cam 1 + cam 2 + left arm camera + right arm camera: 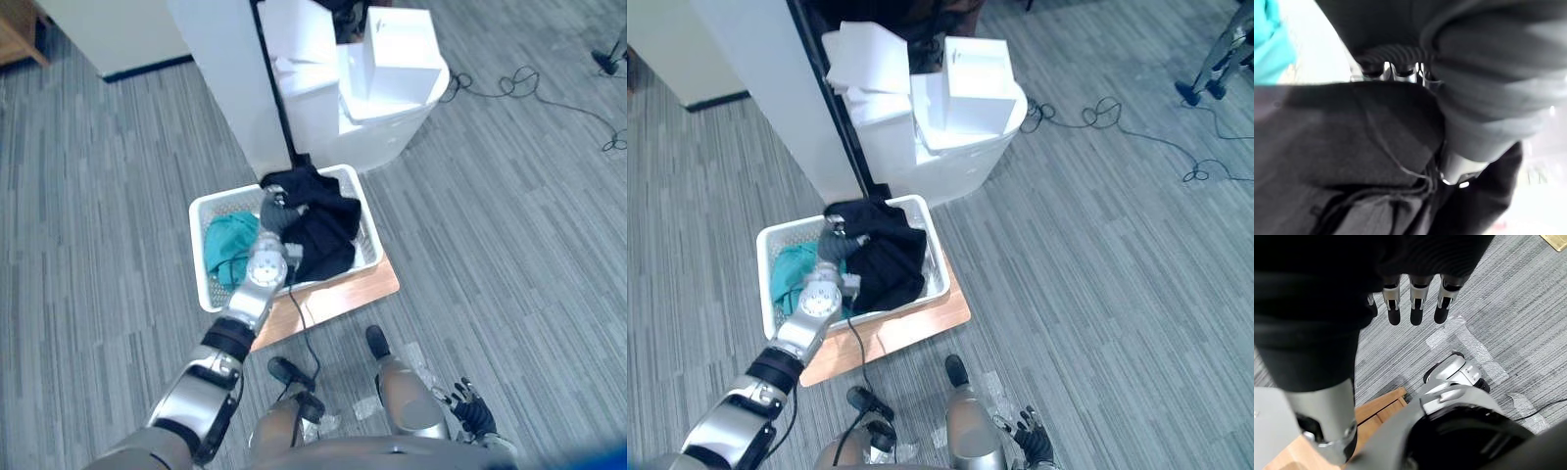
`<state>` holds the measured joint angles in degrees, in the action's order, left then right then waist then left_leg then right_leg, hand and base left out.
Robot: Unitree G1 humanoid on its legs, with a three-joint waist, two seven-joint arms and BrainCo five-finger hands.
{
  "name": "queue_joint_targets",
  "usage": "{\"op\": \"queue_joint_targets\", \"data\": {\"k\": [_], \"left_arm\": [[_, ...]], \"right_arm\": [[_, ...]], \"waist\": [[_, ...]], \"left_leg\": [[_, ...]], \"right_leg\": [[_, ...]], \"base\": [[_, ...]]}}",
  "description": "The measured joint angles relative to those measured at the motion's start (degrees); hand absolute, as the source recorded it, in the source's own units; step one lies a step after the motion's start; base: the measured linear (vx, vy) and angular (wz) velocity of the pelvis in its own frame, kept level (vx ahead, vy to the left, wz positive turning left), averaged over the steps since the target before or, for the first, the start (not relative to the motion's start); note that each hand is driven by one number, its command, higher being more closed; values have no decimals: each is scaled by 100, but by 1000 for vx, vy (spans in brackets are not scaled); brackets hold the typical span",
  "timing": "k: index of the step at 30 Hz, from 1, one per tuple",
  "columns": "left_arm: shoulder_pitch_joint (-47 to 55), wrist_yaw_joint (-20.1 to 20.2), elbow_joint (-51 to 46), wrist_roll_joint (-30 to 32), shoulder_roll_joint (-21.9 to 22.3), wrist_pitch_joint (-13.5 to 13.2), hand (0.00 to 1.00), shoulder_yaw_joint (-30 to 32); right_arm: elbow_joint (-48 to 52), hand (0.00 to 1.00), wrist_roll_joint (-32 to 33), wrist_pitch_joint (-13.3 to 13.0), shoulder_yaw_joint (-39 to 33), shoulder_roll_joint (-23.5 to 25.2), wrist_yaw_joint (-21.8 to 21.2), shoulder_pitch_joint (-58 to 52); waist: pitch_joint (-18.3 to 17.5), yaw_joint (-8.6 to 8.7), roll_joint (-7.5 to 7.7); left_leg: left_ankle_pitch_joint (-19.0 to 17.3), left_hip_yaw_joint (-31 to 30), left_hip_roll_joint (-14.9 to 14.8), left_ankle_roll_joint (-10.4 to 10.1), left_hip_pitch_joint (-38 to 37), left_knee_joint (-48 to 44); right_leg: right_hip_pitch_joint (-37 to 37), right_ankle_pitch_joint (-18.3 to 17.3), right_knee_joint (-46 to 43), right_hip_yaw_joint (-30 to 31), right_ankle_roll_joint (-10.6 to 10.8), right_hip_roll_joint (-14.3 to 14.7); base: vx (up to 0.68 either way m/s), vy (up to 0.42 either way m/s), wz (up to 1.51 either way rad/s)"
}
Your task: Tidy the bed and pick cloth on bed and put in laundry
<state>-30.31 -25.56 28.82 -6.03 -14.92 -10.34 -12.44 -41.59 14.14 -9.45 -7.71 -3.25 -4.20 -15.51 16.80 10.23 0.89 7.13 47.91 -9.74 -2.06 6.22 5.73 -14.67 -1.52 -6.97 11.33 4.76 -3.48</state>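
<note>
A white laundry basket (201,211) stands in front of me. A black cloth (323,220) fills its right half and hangs over the far rim. A teal cloth (227,245) lies in its left half. My left hand (273,211) reaches into the basket and holds the black cloth (1352,147), which wraps round it in the left wrist view. My right hand (471,407) hangs low at my right side above the floor, with straight fingers (1415,303) that hold nothing.
The basket sits on a wooden board (348,292) on grey carpet. Just behind it are a white panel (225,69) and a stack of white boxes (387,83). Black cables (519,83) loop on the floor at the far right.
</note>
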Motion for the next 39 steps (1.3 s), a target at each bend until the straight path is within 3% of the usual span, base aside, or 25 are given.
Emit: {"op": "queue_joint_targets", "data": {"k": [4,9,11,20,21,33,39], "left_arm": [[-464,57,222,48,-128,46,100,140],[-586,746,511,-140,-79,328,100,149],[-564,961,629,-148,-33,349,100,144],[-414,1062,628,-172,114,288,100,124],[-372,1053,628,-171,115,263,0,124],[-285,1013,541,-254,134,228,0,117],[-124,1126,-84,-576,50,154,0,108]], "right_arm": [[197,0,50,-102,134,-7,-18,53],[462,0,255,-84,273,-5,-1,238],[655,0,259,-43,319,-21,37,315],[838,0,263,29,391,-66,123,471],[837,0,264,28,393,-68,134,499],[814,0,252,44,394,-61,214,581],[811,0,243,116,373,-12,223,544]], "waist": [[147,-10,28],[406,-18,95],[578,-42,124],[769,-37,48],[776,-34,36],[782,-35,29],[778,-68,31]], "left_leg": [[51,-125,-12,56,271,-3],[38,-144,-2,56,381,-11],[-139,-146,-93,59,514,-363],[-509,-96,-269,68,703,-1024],[-527,-86,-304,64,711,-1085],[-705,6,-423,64,671,-1405],[-801,-118,-419,13,403,-1363]], "right_leg": [[-199,-2,-25,-134,-4,-8],[-343,-2,-117,-130,-5,-13],[-421,-10,-214,-119,-15,-33],[-495,-109,-292,-86,-65,-78],[-495,-126,-296,-79,-72,-69],[-449,-124,-350,8,-65,-61],[-59,-167,-281,-157,-29,-97]], "base": [[70,7,9],[73,15,3],[82,5,-2],[38,-6,-5],[17,-33,-6],[36,-9,-4],[21,-9,15]]}}
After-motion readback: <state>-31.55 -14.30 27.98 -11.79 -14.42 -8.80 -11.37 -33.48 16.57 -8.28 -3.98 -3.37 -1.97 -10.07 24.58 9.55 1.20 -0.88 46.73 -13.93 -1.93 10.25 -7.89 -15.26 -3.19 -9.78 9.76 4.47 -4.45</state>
